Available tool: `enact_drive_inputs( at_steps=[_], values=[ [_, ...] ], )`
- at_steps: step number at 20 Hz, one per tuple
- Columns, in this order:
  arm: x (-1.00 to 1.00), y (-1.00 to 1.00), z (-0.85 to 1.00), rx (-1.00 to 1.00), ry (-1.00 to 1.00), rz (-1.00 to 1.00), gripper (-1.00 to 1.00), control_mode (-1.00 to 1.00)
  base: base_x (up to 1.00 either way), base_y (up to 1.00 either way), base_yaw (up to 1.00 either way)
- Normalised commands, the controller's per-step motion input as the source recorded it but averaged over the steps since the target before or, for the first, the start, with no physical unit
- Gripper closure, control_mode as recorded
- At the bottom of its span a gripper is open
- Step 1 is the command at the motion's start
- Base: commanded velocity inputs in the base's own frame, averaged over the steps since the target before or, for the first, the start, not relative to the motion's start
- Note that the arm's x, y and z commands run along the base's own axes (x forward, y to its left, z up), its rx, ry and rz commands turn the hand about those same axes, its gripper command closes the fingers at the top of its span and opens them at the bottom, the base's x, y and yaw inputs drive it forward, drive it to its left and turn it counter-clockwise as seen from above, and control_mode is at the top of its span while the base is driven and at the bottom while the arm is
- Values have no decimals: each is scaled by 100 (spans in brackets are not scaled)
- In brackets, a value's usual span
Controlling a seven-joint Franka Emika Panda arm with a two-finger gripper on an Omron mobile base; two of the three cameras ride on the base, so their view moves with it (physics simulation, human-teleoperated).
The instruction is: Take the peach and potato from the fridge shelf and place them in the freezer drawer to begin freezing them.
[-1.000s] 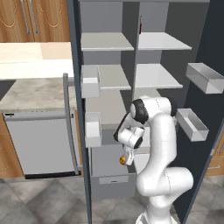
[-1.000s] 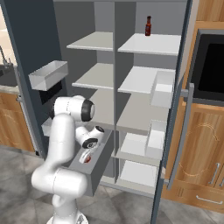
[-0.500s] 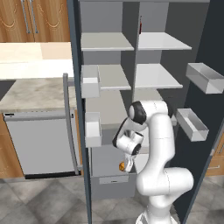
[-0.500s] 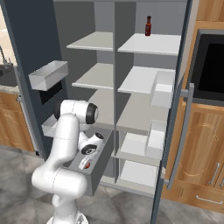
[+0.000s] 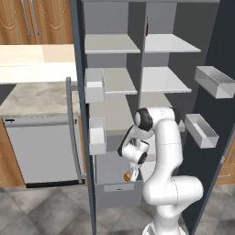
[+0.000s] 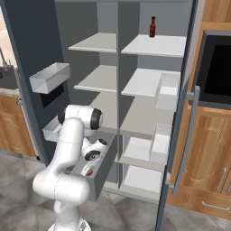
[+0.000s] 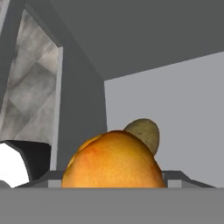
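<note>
My gripper (image 5: 131,173) reaches down into the open freezer drawer (image 5: 112,190), a deep grey box at the bottom of the left column. The gripper is shut on the peach (image 7: 114,159), an orange ball with a reddish blush that hides the fingers in the hand view. In the left base view the peach (image 5: 126,175) shows at the fingertips. The tan-brown potato (image 7: 143,133) lies on the drawer floor just behind the peach. From the right base view the gripper (image 6: 88,171) sits inside the drawer (image 6: 101,173). The glossy white fridge shelf (image 5: 163,80) is bare above.
Both fridge doors stand open, with white bins (image 5: 96,135) on the left door and grey bins (image 5: 201,131) on the right one. A dark bottle (image 6: 153,27) stands on the top shelf. A dishwasher (image 5: 41,147) and counter lie to the left.
The arm has lowered the hand with the peach deeper into the freezer drawer. The base and the fridge have not moved.
</note>
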Motion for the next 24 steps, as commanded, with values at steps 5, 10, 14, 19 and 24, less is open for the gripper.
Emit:
enact_drive_inputs(
  at_steps=[5, 10, 14, 19, 24],
  values=[
    [-26, 24, -43, 0, 4, 0, 100, -100, 0, 0, 0],
    [-50, 38, -36, 0, 0, 0, -100, -100, 0, 0, 0],
    [-38, 21, -10, 0, 0, 0, -100, -100, 0, 0, 0],
    [-23, 0, 0, 0, -2, 0, -100, -100, 0, 0, 0],
    [-11, 0, 41, 0, -8, 0, -100, -100, 0, 0, 0]
  ],
)
